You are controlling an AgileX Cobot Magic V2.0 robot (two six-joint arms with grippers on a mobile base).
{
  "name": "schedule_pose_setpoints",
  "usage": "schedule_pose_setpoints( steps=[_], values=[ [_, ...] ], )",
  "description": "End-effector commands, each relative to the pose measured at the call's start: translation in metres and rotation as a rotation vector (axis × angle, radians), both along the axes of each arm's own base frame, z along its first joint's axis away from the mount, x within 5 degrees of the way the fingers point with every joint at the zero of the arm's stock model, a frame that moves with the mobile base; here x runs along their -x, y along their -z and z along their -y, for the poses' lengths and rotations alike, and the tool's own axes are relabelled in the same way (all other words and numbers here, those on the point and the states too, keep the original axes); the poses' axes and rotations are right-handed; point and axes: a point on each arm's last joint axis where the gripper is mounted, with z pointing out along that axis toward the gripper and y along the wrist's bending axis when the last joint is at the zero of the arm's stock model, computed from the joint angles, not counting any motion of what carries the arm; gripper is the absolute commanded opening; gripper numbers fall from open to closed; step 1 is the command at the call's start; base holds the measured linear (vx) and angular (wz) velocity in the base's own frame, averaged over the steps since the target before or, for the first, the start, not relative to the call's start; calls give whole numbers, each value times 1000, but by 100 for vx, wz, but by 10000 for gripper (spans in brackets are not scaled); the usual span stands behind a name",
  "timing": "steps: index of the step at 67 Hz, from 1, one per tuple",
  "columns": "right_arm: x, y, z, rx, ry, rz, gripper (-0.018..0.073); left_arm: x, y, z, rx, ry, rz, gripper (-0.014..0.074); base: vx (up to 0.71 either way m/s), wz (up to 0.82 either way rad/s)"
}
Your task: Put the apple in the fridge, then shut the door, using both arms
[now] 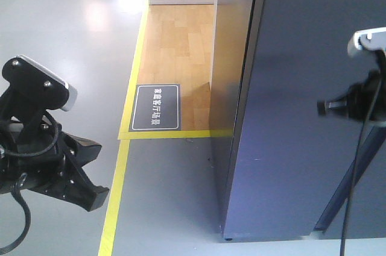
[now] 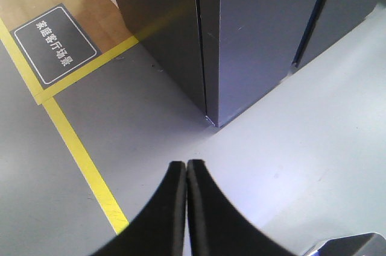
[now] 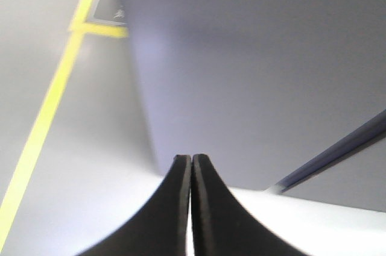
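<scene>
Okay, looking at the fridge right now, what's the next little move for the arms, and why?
Probably back the right arm off and stop. The door looks flush with the fridge, no white interior shows, and no apple is in view. The left gripper and right gripper are both shut and empty, the right one near the door face.

The left claw (image 2: 186,168), fingers pressed together and holding nothing, hangs over grey floor (image 2: 289,147) near the fridge (image 2: 253,39) corner, yellow tape (image 2: 78,159) and a dark sign (image 2: 55,44) left of the fridge.
</scene>
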Motion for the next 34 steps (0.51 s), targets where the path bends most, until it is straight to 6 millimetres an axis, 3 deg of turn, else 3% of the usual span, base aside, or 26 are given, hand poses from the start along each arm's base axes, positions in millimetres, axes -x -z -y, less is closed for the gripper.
schedule_pose_setpoints(
  steps=[1,16,34],
  values=[
    [25,-18,-7,-11,-15,90,-3,0,-14,1,57,8,70,-6,0,0],
    [88,-18,2,39,36,-16,-3,0,-14,1,57,8,70,-6,0,0],
    [158,-12,9,15,50,27,-3,0,-14,1,57,8,70,-6,0,0]
  ],
)
